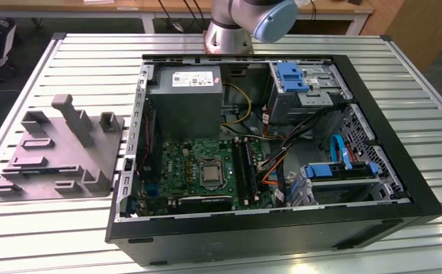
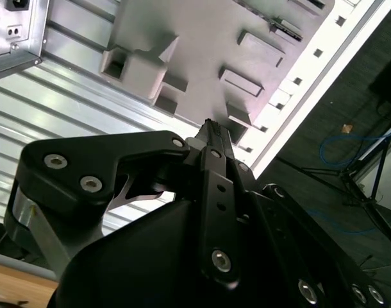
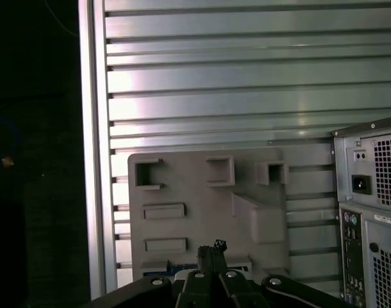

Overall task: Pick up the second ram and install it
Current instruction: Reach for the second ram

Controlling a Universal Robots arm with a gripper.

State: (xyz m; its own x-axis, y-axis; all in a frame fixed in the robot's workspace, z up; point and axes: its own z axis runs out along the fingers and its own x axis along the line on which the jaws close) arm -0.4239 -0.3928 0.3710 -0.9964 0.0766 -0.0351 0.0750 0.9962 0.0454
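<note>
**Ram on fixture, gripper closed above it and empty**

Item: a blue and white sliver at the edge of the grey fixture (image 3: 195, 186), partly hidden by the gripper, appears to be the ram (image 3: 177, 269). The identification is tentative. It lies outside the case (image 1: 426, 200).

Handling, as judged: a light, stiff, thin board, fragile at its chips and contact edge. It should be gripped across the flat faces near mid-length, or by the short ends. The contacts should be avoided, and so should any twisting.

Tool: in both wrist views the gripper (image 3: 211, 247) hangs over the fixture. Its fingers (image 2: 215, 138) are drawn together with no visible gap. Nothing is held, and no contact with the fixture is evident.
</note>
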